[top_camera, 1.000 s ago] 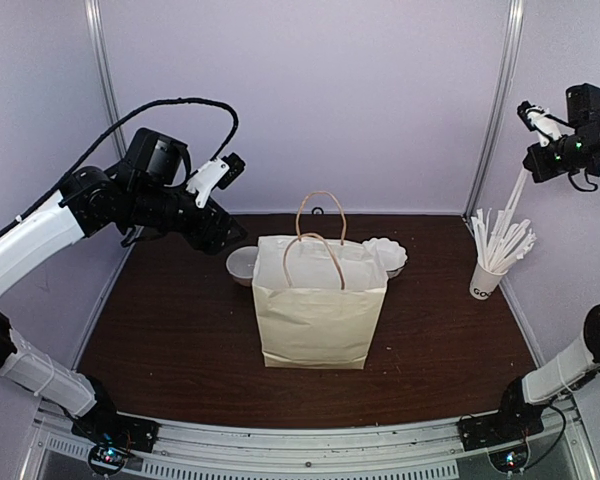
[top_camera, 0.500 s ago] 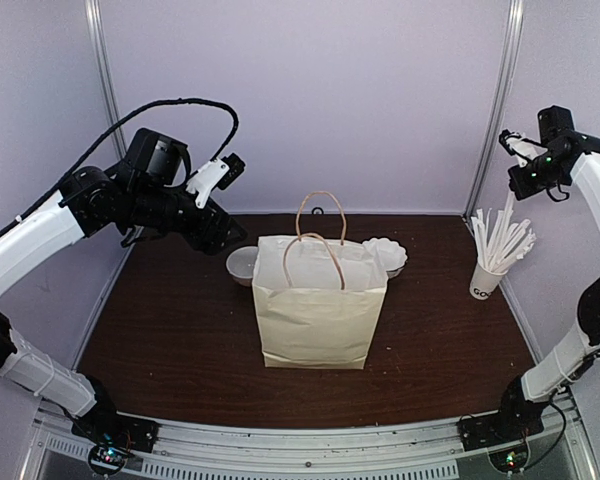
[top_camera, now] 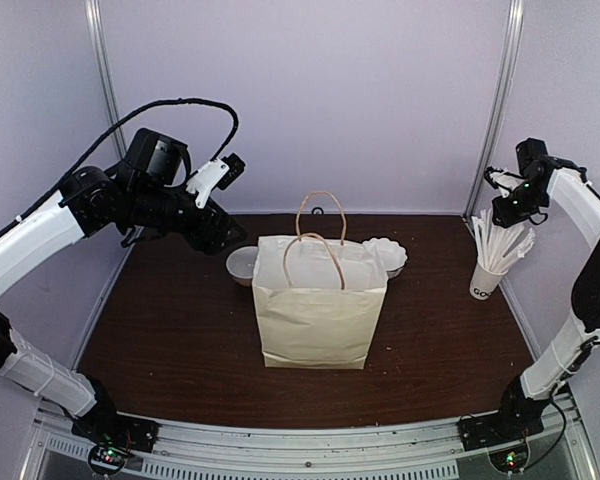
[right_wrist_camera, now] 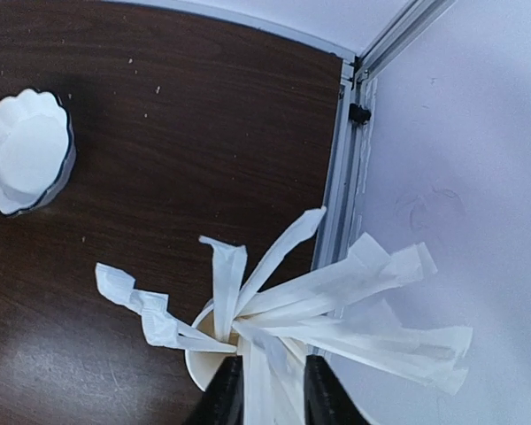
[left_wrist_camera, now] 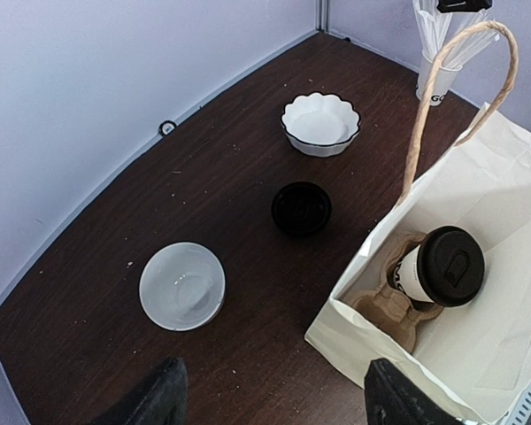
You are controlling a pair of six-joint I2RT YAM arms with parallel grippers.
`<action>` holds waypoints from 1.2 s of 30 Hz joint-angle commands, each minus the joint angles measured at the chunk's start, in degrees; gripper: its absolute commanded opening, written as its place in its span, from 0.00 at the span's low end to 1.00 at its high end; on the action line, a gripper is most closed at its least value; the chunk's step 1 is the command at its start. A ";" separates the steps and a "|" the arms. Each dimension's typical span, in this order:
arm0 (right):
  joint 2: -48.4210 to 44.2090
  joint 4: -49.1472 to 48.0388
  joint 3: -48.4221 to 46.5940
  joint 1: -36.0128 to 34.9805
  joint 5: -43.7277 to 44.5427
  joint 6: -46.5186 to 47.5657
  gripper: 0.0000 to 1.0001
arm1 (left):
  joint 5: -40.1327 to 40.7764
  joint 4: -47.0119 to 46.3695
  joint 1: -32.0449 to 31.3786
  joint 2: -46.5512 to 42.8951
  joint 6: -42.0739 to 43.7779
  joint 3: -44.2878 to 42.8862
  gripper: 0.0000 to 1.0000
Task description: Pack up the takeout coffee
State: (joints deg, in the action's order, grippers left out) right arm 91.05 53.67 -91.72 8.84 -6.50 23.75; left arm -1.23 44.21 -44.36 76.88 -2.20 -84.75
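The cream paper bag [top_camera: 318, 310] stood open in the middle of the desk [top_camera: 180, 340], its two looped handles up. Behind it lay a plain white bowl [left_wrist_camera: 182, 285], a scalloped bowl [left_wrist_camera: 320, 124] and, between the two, a loose lid [left_wrist_camera: 301, 208], flat on the wood. From the top view the bag hid that lid. At the far right edge stood the stick cup [top_camera: 486, 280], crowded with white wrapped sticks [right_wrist_camera: 354, 301] fanning outward.

The coffee cup [left_wrist_camera: 418, 276] sat inside the bag, seated in a cardboard carrier [left_wrist_camera: 391, 312] on the bag's floor. It lay tipped to one side, long axis slanting, with its black lid [left_wrist_camera: 450, 266] on, facing the bag's mouth. The near handle arched just beside it.

The left pincer [left_wrist_camera: 276, 382] hung above the desk behind the bag's left corner, its fingers spread wide with nothing between them. The right pincer [right_wrist_camera: 273, 374] was just above the stick cup, fingers narrowly apart on either side of one white stick; whether they pressed it I could not tell.

A second earlier the right arm had been high in the upper right corner with a stick lifted clear above the cup; it had since come down and inward. The left arm, bag and bowls had not moved.
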 commanded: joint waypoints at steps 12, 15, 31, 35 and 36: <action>-11.63 10.37 -2.62 0.56 -0.73 -0.31 0.54 | -0.13 -3.23 -0.03 0.52 1.08 2.25 0.73; -13.58 11.66 -0.61 0.71 1.94 1.05 0.48 | -0.34 -3.34 -0.03 0.72 1.35 2.55 0.73; -7.09 16.83 -2.66 2.55 0.31 1.09 0.36 | -0.29 -4.39 0.03 -2.55 0.78 5.90 0.73; -7.84 18.63 -1.83 2.57 1.95 0.70 0.36 | -0.57 -4.09 -0.01 -2.60 0.91 5.66 0.73; -8.40 18.14 -1.03 2.56 2.48 0.69 0.37 | -0.57 -4.09 -0.02 -2.63 1.03 5.57 0.73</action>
State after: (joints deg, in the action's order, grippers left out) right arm 84.75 70.00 -93.41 11.03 -6.35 25.21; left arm -1.32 42.87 -44.36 75.55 -1.52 -79.11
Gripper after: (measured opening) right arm 0.363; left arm 0.728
